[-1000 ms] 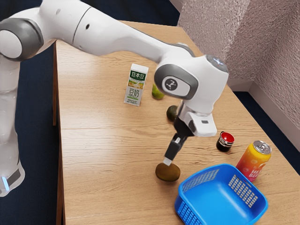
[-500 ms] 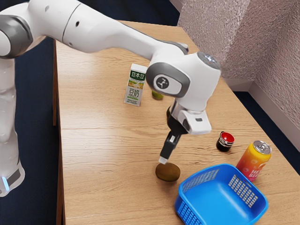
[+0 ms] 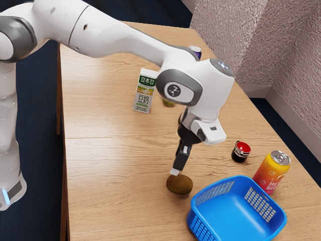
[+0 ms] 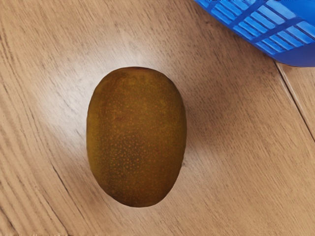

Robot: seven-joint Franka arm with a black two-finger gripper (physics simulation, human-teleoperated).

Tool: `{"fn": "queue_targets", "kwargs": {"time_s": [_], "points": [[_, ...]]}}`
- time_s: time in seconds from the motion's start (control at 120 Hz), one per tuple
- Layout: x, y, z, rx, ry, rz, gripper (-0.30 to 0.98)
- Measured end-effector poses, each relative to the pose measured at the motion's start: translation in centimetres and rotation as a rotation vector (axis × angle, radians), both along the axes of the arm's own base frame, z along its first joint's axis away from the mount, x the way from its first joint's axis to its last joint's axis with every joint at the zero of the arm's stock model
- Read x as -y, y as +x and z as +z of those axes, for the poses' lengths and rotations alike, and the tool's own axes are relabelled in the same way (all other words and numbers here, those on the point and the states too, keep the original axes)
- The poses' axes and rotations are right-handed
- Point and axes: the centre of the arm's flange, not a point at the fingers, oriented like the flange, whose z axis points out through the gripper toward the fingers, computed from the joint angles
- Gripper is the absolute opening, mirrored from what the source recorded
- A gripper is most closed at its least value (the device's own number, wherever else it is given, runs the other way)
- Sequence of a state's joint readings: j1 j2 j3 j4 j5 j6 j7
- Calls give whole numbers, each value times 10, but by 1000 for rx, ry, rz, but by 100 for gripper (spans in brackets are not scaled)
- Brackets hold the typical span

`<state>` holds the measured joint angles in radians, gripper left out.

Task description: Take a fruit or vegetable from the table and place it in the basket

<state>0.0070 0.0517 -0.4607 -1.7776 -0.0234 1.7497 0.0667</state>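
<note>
While the kiwi [image 3: 179,185] lay on the worktop [image 3: 110,160] just below the claw [image 3: 174,172], long axis roughly left-right in the exterior view, I couldn't tell whether the claw was open or closed; next grip looked best across its width.

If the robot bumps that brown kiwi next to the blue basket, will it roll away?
Quite possibly: the kiwi is rounded and lies loose on the flat table, so a push would likely roll it sideways over its longer flank. Its speckled skin looks fairly smooth, so it might slip if gripped off-center. With its plump, undented shape, it should probably hold firm.
</note>
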Motion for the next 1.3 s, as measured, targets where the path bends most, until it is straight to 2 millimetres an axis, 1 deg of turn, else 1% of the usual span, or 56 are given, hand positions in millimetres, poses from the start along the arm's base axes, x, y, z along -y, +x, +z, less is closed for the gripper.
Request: {"fn": "queue_targets", "kwargs": {"time_s": [0.2,0.283,0.467,0.567,0.75,1.033,1.125,1.3], "points": [[-24,11,-1,4,13,55,69],[-29,13,-3,0,15,67,69],[-23,9,-22,-31,26,60,69],[-21,8,-26,-36,27,58,69],[-23,9,-31,-36,26,65,69],[-25,10,-52,-54,28,72,69],[-23,13,-54,-46,21,71,69],[-20,18,-49,-25,-4,71,69]]}}
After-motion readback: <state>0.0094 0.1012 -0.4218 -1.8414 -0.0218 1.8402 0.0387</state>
